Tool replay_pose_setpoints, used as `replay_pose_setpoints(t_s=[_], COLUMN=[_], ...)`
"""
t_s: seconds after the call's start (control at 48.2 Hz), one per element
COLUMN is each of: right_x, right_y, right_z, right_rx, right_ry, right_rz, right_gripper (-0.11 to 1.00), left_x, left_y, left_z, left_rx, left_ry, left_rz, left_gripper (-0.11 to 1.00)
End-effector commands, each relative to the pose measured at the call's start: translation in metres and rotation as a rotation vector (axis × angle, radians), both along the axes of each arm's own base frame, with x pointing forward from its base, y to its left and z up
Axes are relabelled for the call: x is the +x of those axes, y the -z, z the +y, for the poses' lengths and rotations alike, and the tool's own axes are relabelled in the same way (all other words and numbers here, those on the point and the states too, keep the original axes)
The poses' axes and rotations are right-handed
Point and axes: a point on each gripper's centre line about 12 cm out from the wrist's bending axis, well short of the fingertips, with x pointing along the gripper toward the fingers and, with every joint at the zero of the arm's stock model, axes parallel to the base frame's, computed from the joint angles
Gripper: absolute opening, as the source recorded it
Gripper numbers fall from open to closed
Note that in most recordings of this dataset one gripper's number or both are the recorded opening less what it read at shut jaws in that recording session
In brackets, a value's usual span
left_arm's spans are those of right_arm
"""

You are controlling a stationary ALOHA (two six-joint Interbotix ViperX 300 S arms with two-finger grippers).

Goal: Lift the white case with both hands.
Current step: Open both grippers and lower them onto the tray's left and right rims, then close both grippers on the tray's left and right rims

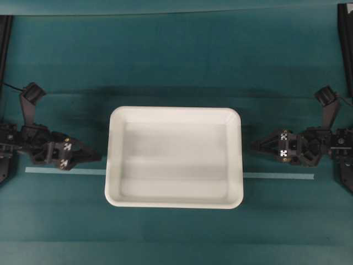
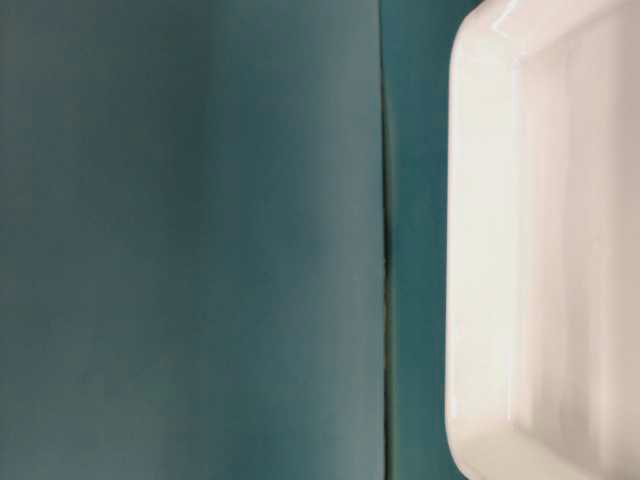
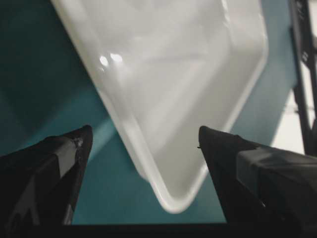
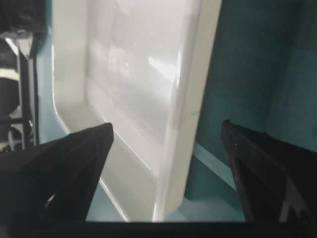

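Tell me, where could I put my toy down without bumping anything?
Bare cloth lies beyond the white case, toward the top of the overhead view, and below its near rim. It's tight beside it: the left gripper and right gripper point at its short sides, with a tape strip there.

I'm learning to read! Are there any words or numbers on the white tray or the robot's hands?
No words or numbers anywhere.
White case: plain, no label.
Left tool and right tool: only small black-and-white checker squares, not letters.
Pale tape strip: blank.

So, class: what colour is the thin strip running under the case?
Pale blue-green tape strip; overhead view shows it best.
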Motion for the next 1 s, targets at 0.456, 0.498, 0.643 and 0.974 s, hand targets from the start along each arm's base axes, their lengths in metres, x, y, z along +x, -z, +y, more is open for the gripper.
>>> replay_pose_setpoints(t_s=[0.456, 0.498, 0.643, 0.974], right_x=[0.034, 0.034, 0.034, 0.034], right_y=[0.023, 0.022, 0.023, 0.021], right_z=[0.008, 0.008, 0.008, 0.008], right_rx=[-0.003, -0.003, 0.001, 0.007], right_ry=[0.008, 0.01, 0.009, 0.014], right_rz=[0.026, 0.024, 0.027, 0.021], right_gripper=[0.93, 0.93, 0.93, 0.91], left_x=[0.034, 0.036, 0.037, 0.04], left_y=[0.017, 0.018, 0.019, 0.018], left_z=[0.005, 0.005, 0.005, 0.005], left_rx=[0.04, 0.043, 0.044, 0.046], left_ry=[0.007, 0.008, 0.009, 0.01], left_rz=[0.013, 0.013, 0.016, 0.013], left_gripper=[0.94, 0.94, 0.94, 0.88])
